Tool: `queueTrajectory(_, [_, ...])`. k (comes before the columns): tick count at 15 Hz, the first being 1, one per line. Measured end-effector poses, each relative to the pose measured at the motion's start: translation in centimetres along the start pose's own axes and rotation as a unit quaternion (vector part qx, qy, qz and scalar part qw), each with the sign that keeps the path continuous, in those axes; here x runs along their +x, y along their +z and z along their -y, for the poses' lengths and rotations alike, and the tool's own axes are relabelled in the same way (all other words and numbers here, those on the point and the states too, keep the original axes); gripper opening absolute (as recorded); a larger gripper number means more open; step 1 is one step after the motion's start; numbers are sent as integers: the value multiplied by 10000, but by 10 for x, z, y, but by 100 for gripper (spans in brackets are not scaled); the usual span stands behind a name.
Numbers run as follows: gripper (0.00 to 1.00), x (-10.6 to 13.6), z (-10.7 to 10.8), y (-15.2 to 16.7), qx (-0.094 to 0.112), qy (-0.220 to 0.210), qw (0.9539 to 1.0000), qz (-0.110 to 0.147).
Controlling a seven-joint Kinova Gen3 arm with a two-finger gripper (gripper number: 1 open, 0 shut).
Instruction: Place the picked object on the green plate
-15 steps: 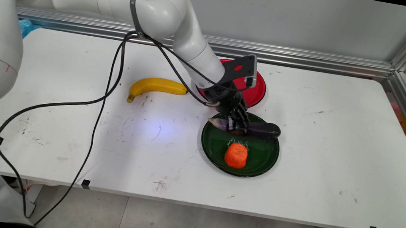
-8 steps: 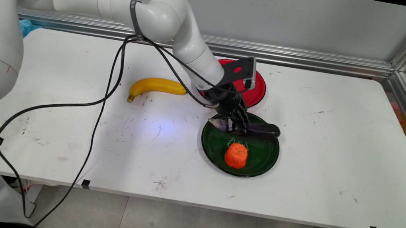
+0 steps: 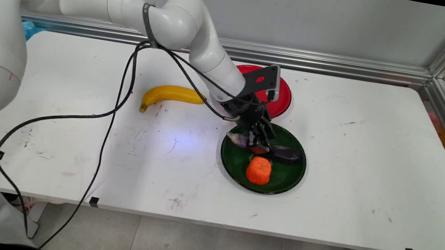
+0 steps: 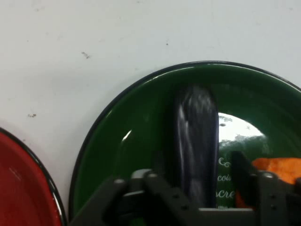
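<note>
Gripper's open over the eggplant, which lies on the green plate

The gripper point(image 3: 259, 141) is open over the purple eggplant point(image 3: 284, 153) near its stem end, over the green plate point(image 3: 284, 183) mid-counter, orange toy point(image 3: 259, 170) just beside it. Looks like light, smooth, stiff plastic, so probably slippery; gripping closer to the middle would likely balance better.
</note>
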Motion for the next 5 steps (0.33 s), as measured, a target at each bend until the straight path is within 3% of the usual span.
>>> queueTrajectory(5, [100, 6, 3, -1, 25, -9, 10000, -76])
